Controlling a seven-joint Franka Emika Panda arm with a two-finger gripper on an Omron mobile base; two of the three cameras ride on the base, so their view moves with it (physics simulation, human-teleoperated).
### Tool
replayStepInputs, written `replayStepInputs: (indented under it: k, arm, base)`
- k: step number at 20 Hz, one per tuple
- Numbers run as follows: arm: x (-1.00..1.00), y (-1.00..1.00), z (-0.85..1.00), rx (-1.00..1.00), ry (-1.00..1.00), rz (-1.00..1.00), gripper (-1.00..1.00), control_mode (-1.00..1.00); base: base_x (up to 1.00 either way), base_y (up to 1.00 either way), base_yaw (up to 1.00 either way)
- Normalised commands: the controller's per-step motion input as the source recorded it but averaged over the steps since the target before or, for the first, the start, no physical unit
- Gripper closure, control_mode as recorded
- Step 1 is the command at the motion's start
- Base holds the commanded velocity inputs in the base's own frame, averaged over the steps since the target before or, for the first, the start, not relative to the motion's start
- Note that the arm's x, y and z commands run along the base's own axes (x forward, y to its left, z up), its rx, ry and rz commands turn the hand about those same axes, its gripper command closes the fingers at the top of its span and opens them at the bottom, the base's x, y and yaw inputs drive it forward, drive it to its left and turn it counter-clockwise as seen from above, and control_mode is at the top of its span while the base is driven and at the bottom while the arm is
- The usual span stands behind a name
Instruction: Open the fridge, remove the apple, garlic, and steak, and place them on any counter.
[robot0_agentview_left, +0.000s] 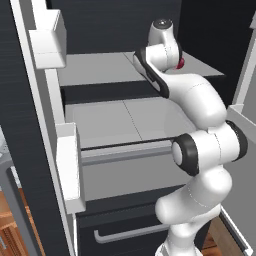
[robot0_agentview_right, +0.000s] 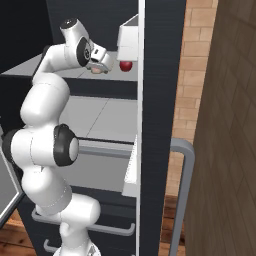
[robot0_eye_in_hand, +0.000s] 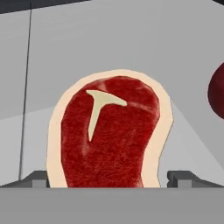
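Here the steak (robot0_eye_in_hand: 109, 135) lies flat, dark red, cream-rimmed, with pale T-bone.

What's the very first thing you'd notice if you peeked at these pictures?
A flat red steak with a pale cream fat rim lies right in front of the open gripper on a grey fridge shelf. Next you'd spot the big white robot arm reaching into the open black fridge. A small glossy red apple sits on that upper shelf, just past the gripper.
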Motion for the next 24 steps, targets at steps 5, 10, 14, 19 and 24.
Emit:
replayStepInputs:
  k: [5, 10, 14, 19, 24]
  arm:
    - [0.18, 0.00, -0.30, 0.01, 0.00, -0.05, 1.00, -1.00]
    - [0.13, 0.00, -0.27, 0.01, 0.00, -0.03, 1.00, -1.00]
    - [0.07, -0.01, -0.16, 0.00, 0.00, -0.01, 1.00, -1.00]
    - [-0.03, -0.10, 0.00, 0.00, 0.00, 0.00, 1.00, -1.00]
    - [-0.53, -0.11, 0.00, 0.00, -0.11, 0.12, 1.00, -1.00]
  base:
    - [0.00, 0.00, 0.00]
    - [0.00, 0.00, 0.00]
    - [0.00, 0.00, 0.00]
    - [0.00, 0.00, 0.00]
    - [0.00, 0.00, 0.00]
